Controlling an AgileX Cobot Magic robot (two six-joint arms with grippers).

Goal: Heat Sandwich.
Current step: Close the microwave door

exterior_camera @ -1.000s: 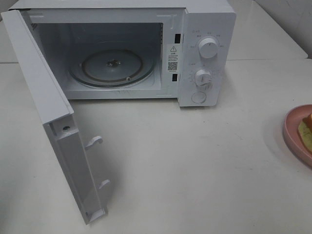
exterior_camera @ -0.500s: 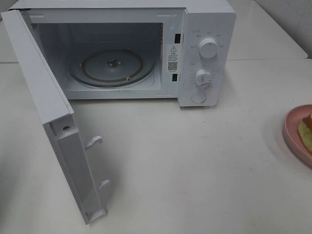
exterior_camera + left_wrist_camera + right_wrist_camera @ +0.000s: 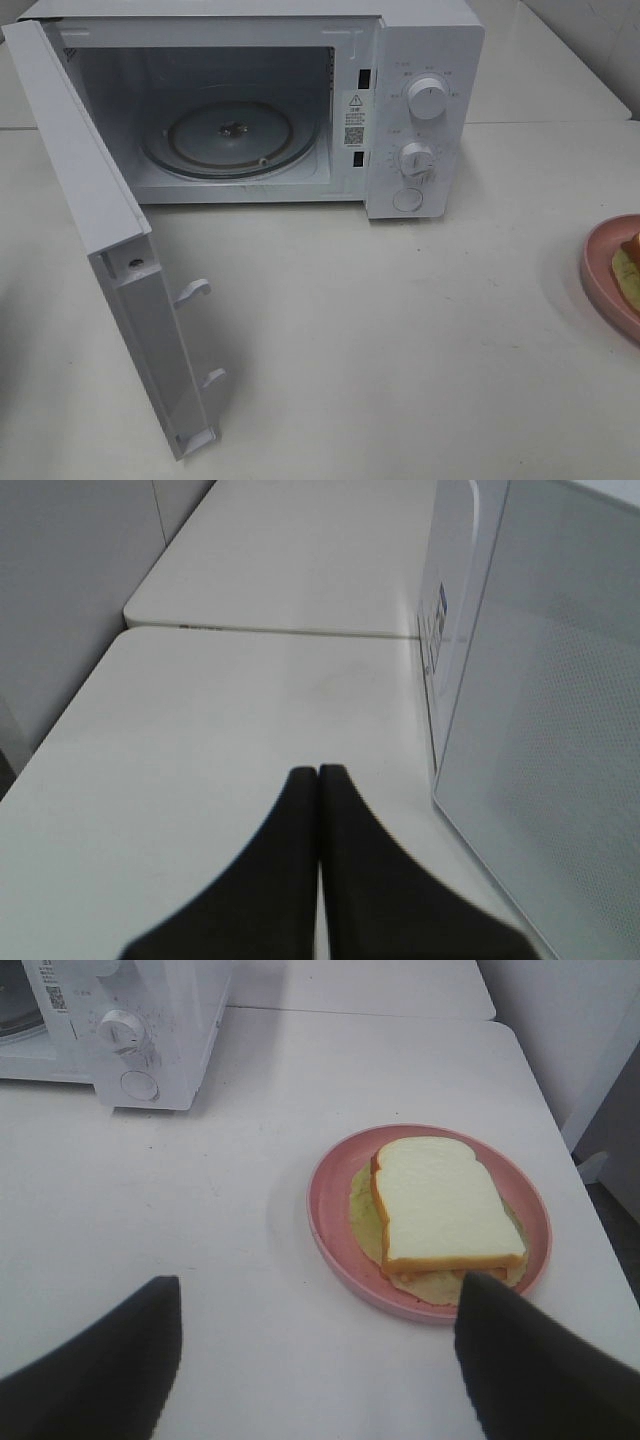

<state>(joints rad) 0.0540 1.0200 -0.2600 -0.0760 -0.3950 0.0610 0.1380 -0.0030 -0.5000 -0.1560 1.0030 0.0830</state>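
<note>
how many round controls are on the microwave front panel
3, stacked on the panel right of the open cavity: the top knob, the middle knob, and the round button lowest. The right wrist view crops the top one; none seem hidden.

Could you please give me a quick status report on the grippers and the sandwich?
Left gripper shut, empty, beside the open microwave door. Right gripper open, above the table short of the sandwich. Sandwich on pink plate, untouched. Path to microwave unobstructed.
</note>
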